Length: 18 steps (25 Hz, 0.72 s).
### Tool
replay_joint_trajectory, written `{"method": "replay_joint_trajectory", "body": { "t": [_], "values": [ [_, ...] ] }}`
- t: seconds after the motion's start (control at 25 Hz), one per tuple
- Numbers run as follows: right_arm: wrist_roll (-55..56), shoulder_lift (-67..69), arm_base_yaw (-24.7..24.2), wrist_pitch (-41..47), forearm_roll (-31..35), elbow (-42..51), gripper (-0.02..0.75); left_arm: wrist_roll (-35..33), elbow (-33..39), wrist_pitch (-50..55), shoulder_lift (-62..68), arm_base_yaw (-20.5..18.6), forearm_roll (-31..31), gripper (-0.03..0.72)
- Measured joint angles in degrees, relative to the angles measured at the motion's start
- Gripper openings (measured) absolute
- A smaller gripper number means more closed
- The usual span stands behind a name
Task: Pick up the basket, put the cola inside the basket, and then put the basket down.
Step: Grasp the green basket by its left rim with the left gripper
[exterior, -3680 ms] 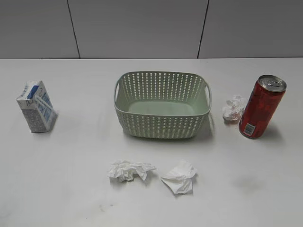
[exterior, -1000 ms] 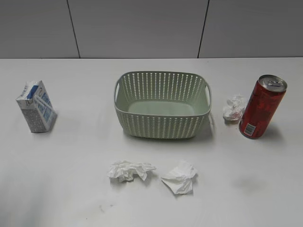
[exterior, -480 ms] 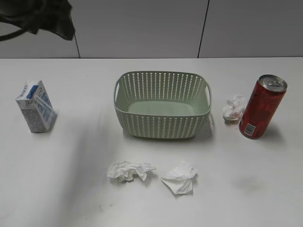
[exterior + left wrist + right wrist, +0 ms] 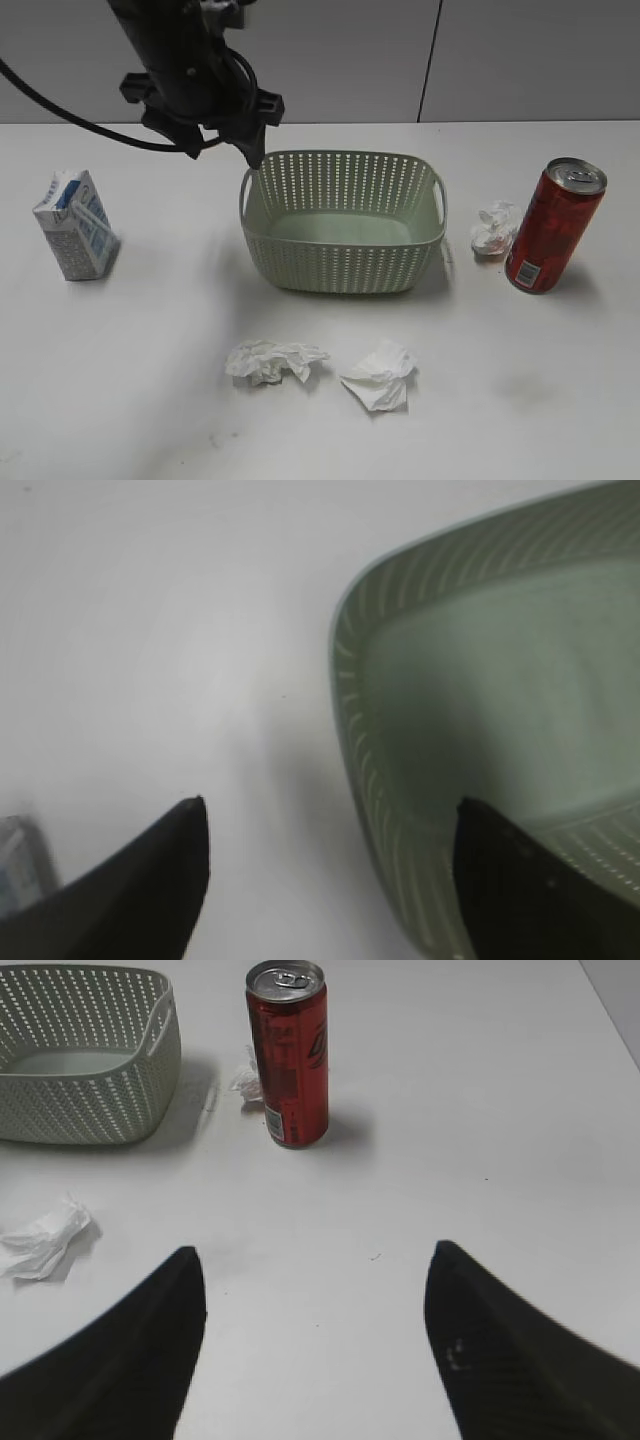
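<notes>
The pale green basket point(image 4: 343, 270) stands empty in the middle of the table. It also shows in the left wrist view point(image 4: 372, 780) and the right wrist view point(image 4: 90, 1110). The red cola point(image 4: 552, 228) stands upright to the right of it, apart from it, and also shows in the right wrist view point(image 4: 290, 1070). My left gripper point(image 4: 222, 150) is open and hangs above the basket's left rear corner. In the left wrist view the left gripper point(image 4: 330, 805) straddles the basket's left rim from above. My right gripper point(image 4: 312, 1250) is open and empty over bare table, well short of the cola.
A blue-white carton point(image 4: 78, 225) stands at the left. Two crumpled tissues point(image 4: 272, 360) point(image 4: 382, 377) lie in front of the basket. A third tissue point(image 4: 493, 228) lies between the basket and the cola. The table top is white.
My left arm has come into the exterior view from the top left and moved right and down to the basket's left rear corner. Nothing on the table has moved.
</notes>
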<state>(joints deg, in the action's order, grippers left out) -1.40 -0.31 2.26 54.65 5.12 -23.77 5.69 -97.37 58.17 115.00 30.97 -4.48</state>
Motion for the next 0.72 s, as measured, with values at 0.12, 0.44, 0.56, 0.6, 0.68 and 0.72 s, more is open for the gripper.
{"method": "replay_joint_trajectory", "body": {
  "t": [0.12, 0.44, 0.56, 0.6, 0.68, 0.72],
  "values": [
    [0.0, 0.0, 0.0, 0.0, 0.0, 0.0, 0.533, 1.4, -1.3, 0.1, 3.6, 0.7, -0.4, 0.579],
    [0.0, 0.0, 0.0, 0.0, 0.0, 0.0, 0.533, 3.9, -1.6, -1.2, 10.1, 0.8, -0.4, 0.577],
    [0.0, 0.0, 0.0, 0.0, 0.0, 0.0, 0.533, 6.1, -1.6, -2.4, 11.4, 0.8, -0.4, 0.539],
    [0.0, 0.0, 0.0, 0.0, 0.0, 0.0, 0.533, 6.8, -1.6, -2.9, 11.5, 0.8, -0.6, 0.514],
    [0.0, 0.0, 0.0, 0.0, 0.0, 0.0, 0.533, 7.2, -1.6, -3.8, 11.5, 0.8, -0.9, 0.421],
    [0.0, 0.0, 0.0, 0.0, 0.0, 0.0, 0.533, 7.4, -1.8, -3.9, 11.5, 0.8, -1.0, 0.370]
  ]
}}
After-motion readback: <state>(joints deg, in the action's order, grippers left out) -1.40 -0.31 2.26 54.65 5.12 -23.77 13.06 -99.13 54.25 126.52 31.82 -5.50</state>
